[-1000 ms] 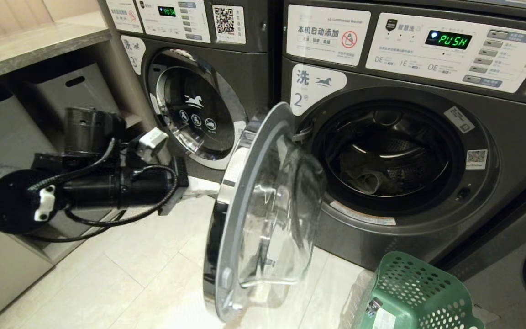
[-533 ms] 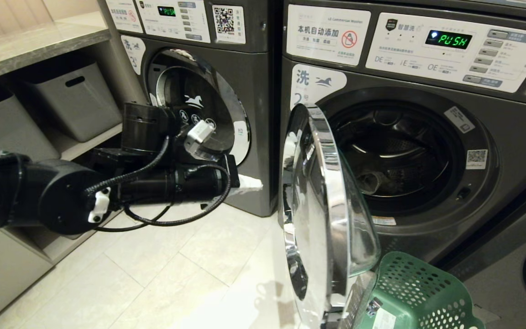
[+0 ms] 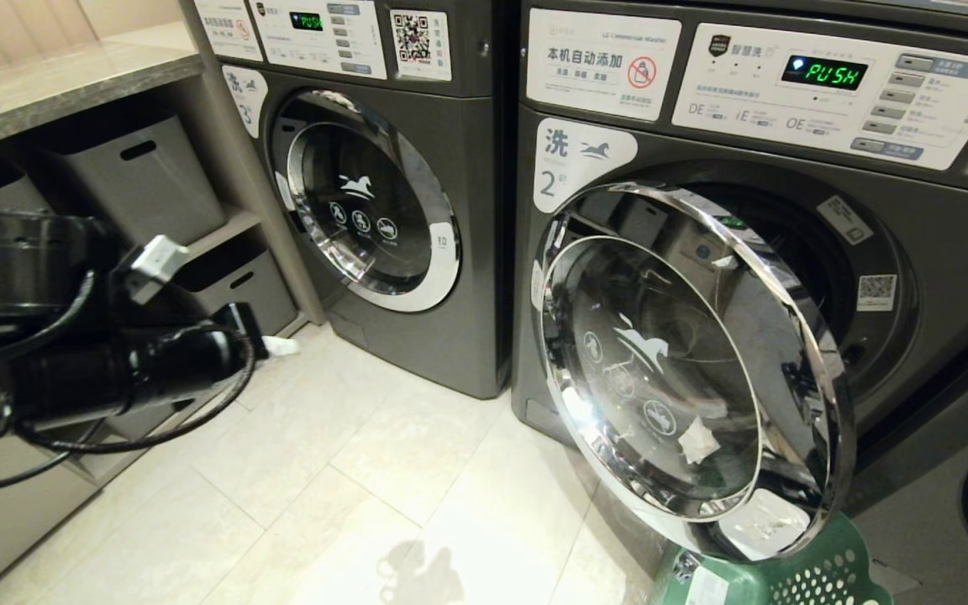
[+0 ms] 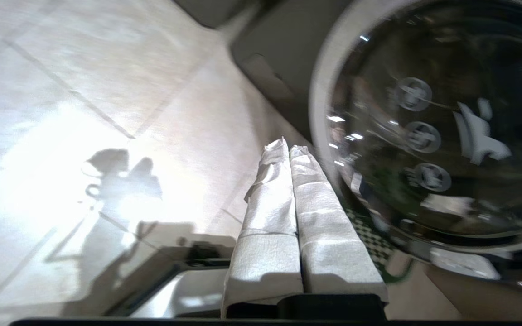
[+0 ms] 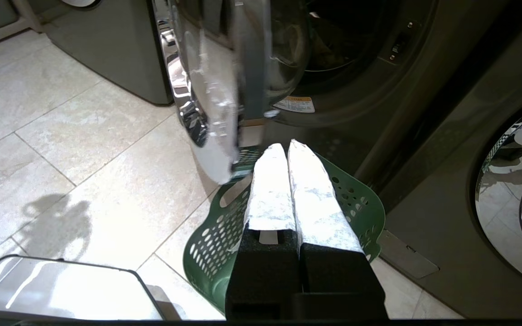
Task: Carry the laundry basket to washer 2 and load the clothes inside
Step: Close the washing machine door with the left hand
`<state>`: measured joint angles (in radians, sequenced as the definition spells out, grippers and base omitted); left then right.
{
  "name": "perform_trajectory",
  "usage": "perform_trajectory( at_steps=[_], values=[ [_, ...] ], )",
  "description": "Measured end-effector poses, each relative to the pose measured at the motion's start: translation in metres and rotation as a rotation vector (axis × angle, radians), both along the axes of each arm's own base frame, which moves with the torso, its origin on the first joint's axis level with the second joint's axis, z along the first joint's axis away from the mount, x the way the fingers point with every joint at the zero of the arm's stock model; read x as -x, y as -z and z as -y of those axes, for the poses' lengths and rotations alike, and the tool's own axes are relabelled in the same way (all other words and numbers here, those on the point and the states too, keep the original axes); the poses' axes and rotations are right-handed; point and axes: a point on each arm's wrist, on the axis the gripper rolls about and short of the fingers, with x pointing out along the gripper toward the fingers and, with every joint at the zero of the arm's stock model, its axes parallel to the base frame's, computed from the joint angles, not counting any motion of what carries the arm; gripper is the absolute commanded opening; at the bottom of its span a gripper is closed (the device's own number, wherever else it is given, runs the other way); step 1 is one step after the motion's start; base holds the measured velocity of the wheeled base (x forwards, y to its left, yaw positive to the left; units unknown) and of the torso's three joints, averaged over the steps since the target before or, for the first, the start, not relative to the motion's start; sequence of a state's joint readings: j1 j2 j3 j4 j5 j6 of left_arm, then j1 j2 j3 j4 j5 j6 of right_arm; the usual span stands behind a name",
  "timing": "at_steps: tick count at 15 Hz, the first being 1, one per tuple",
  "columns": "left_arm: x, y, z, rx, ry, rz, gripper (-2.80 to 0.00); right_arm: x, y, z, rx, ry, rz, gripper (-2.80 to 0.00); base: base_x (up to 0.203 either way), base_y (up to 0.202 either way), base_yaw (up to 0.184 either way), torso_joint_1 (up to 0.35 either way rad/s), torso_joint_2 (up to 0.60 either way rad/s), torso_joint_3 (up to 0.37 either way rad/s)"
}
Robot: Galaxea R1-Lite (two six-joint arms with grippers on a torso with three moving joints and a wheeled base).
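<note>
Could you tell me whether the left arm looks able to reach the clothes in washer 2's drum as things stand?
Probably not. The door of washer 2 is swung most of the way across the opening, covering the drum. The left gripper, shut and empty, sits well off by the shelves.

Washer 2 [image 3: 753, 277] door part-shut; green laundry basket [image 3: 786, 576] below it

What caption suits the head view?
Washer 2 door nearly closed, left gripper clear, laundry basket below.

Bright overhead glare on the floor tiles [image 4: 39, 149]; left wrist view motion-blurred.
</note>
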<state>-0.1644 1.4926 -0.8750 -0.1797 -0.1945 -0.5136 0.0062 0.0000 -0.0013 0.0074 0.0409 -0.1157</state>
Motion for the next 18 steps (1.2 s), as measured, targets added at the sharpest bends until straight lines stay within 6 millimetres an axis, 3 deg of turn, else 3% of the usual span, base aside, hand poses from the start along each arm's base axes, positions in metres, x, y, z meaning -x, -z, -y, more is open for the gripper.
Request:
perform_trajectory(
  at_steps=[3, 6, 11, 18],
  values=[
    [0.036, 0.000, -0.037, -0.100, -0.123, 0.049, -2.80, 0.000, 0.000, 0.000, 0.000, 0.000, -0.003, -2.80, 0.000, 0.000, 0.000, 0.000, 0.00, 0.000],
    [0.079, 0.002, -0.053, -0.197, -0.179, 0.109, -2.80, 0.000, 0.000, 0.000, 0.000, 0.000, -0.018, -2.80, 0.000, 0.000, 0.000, 0.000, 0.00, 0.000],
    [0.151, 0.042, -0.055, -0.355, -0.275, 0.116, -2.80, 0.004, -0.001, 0.000, 0.009, 0.004, -0.125, -2.80, 0.000, 0.000, 0.000, 0.000, 0.00, 0.000],
    [0.225, 0.096, -0.050, -0.549, -0.311, 0.181, -2.80, 0.011, -0.009, 0.000, 0.072, -0.005, -0.158, -2.80, 0.000, 0.000, 0.000, 0.000, 0.00, 0.000]
  ],
)
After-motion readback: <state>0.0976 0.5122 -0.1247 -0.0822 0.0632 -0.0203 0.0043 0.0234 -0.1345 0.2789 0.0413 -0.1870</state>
